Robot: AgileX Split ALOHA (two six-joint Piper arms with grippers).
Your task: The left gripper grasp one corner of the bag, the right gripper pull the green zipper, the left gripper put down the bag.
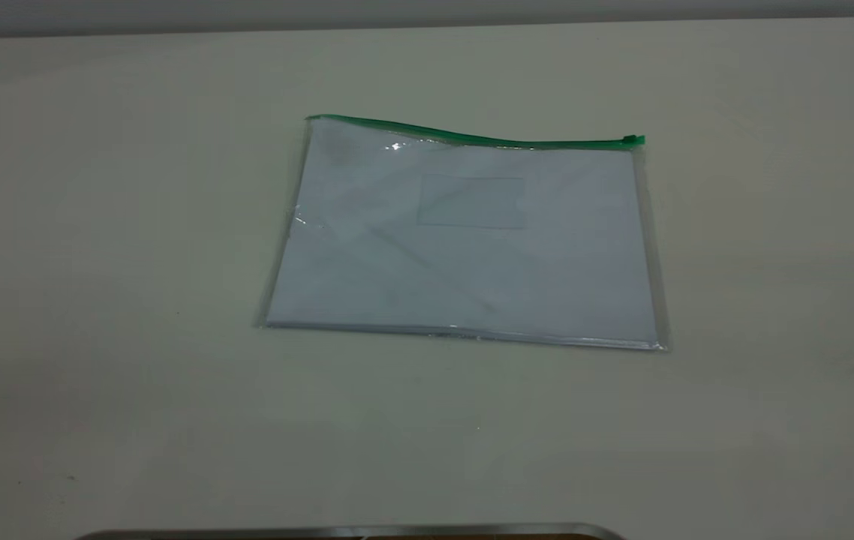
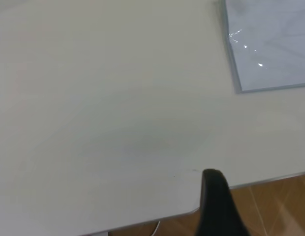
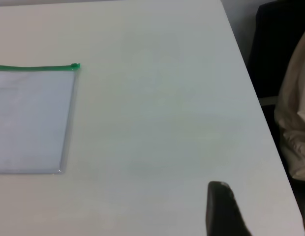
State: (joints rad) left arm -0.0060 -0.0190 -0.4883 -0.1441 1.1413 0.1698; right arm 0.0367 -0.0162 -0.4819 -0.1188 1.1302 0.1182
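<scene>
The bag (image 1: 464, 240) lies flat on the white table, holding white paper and a small clear card pocket (image 1: 472, 201). The green zipper (image 1: 472, 137) runs along its far edge, with the slider tab (image 1: 631, 140) at the right end. The corner (image 1: 311, 120) at the strip's left end lies on the table. Neither arm shows in the exterior view. My left gripper (image 2: 216, 196) shows only a black tip near the table's edge, well away from the bag (image 2: 270, 44). My right gripper (image 3: 221, 206) shows only a black tip, far from the bag (image 3: 32, 120) and the slider tab (image 3: 75, 65).
A wooden floor (image 2: 275, 206) shows past the table edge in the left wrist view. A dark chair (image 3: 275, 49) and beige cloth (image 3: 295, 113) stand beyond the table's edge in the right wrist view. A metal rim (image 1: 352, 531) lies at the near edge.
</scene>
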